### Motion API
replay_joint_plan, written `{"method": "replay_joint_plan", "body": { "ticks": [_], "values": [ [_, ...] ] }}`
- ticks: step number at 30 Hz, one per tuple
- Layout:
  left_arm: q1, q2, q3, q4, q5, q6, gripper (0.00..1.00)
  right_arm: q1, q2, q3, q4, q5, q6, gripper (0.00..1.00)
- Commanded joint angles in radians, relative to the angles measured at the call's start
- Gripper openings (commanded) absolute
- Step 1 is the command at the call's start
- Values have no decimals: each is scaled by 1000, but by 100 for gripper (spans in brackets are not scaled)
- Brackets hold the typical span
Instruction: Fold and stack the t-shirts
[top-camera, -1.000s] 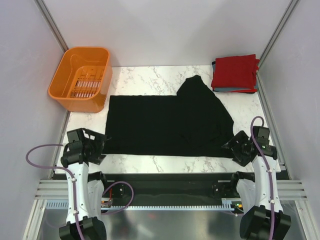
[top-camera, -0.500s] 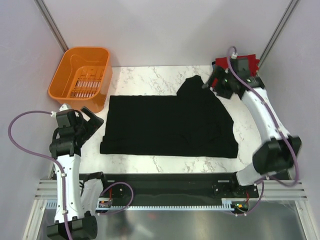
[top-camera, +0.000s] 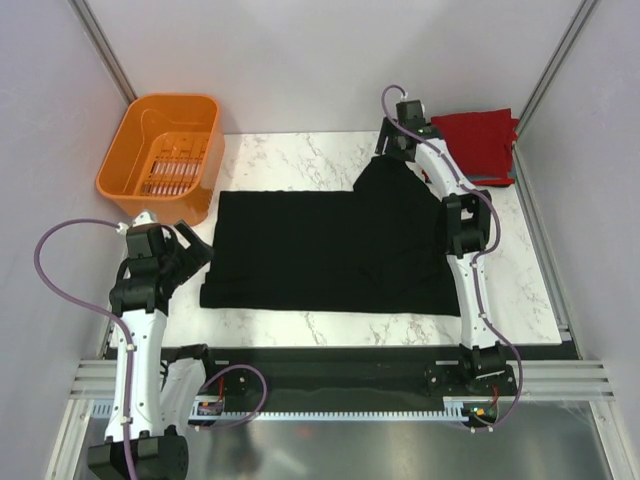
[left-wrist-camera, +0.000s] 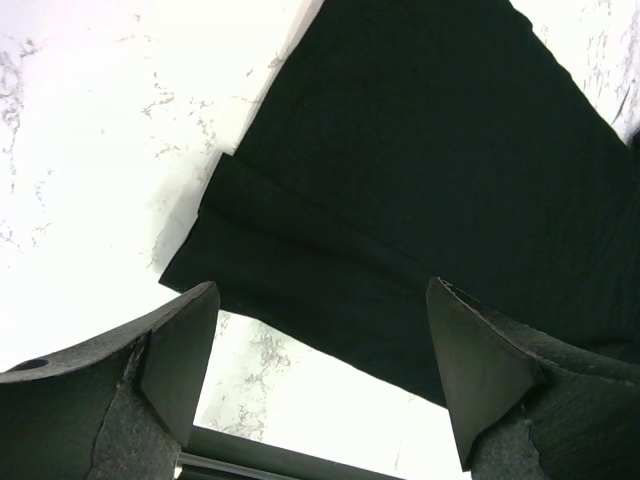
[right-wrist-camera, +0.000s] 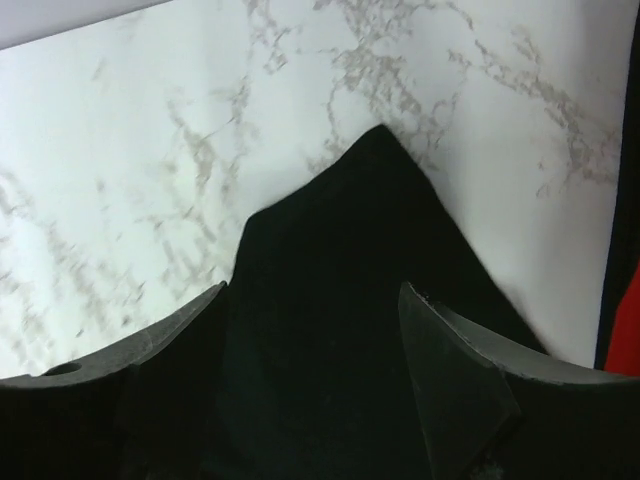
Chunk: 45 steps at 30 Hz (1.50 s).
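A large black t-shirt (top-camera: 330, 245) lies spread on the marble table (top-camera: 290, 155), one part folded up into a point at the far side. My left gripper (top-camera: 197, 256) is open beside the shirt's near-left corner. In the left wrist view the gripper (left-wrist-camera: 320, 350) has that corner of the shirt (left-wrist-camera: 420, 180) just ahead of its fingers and bare table between them. My right gripper (top-camera: 384, 153) hovers open over the folded point. In the right wrist view black cloth (right-wrist-camera: 370, 260) fills the space between the fingers of the gripper (right-wrist-camera: 315, 345). A folded red t-shirt (top-camera: 480, 135) sits at the far right.
An orange plastic basket (top-camera: 165, 155) stands at the far left corner, close to the shirt's left edge. Grey walls and slanted metal posts close in both sides. A black rail (top-camera: 320, 365) runs along the near edge. A red edge (right-wrist-camera: 625, 320) shows right of the right gripper.
Only the right arm left the near edge. The right arm swung out to the far side over the shirt's point. The left arm rose a little by the shirt's near-left corner. Both jaws have narrowed slightly.
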Motion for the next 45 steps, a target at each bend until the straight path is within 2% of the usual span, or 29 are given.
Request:
{"method": "replay_joint_plan", "body": {
  "ticks": [1,3,9,14,22,25,26,28,29,32,35,38,41,42,45],
  "values": [
    [-21,-6,5,35,-16,45,91,2,63,82,187,121,-49,75],
    [-30,-8,2,37,-18,43,91,12,105,120,218,170,-64,75],
    [-35,-8,1,37,-24,39,91,32,133,55,287,320,-113,76],
    [-44,-3,-1,37,-22,37,91,35,169,47,298,314,-113,75],
    [-44,-5,-1,37,-27,36,91,39,172,-30,302,306,-101,67],
    [-44,-2,-1,37,-25,37,91,39,172,-36,302,305,-102,56],
    [-44,-2,-2,37,-25,36,91,39,171,-36,301,306,-104,41],
    [-46,0,-1,35,-25,37,91,39,159,-40,301,311,-102,27],
    [-47,1,-1,37,-24,36,91,39,153,-44,301,308,-99,12],
    [-46,-2,-2,37,-27,36,91,42,99,-70,301,290,-98,0],
    [-47,0,-2,37,-28,33,91,47,12,-105,304,205,-125,0],
    [-47,15,-1,42,-73,25,91,71,-181,-212,302,184,-183,0],
    [-46,41,10,60,-67,0,90,88,-338,-423,302,243,-179,0],
    [-47,61,19,65,-53,-19,90,88,-446,-550,304,254,-165,0],
    [-67,124,71,83,-57,-36,87,87,-652,-796,304,251,-124,0]
  ]
}}
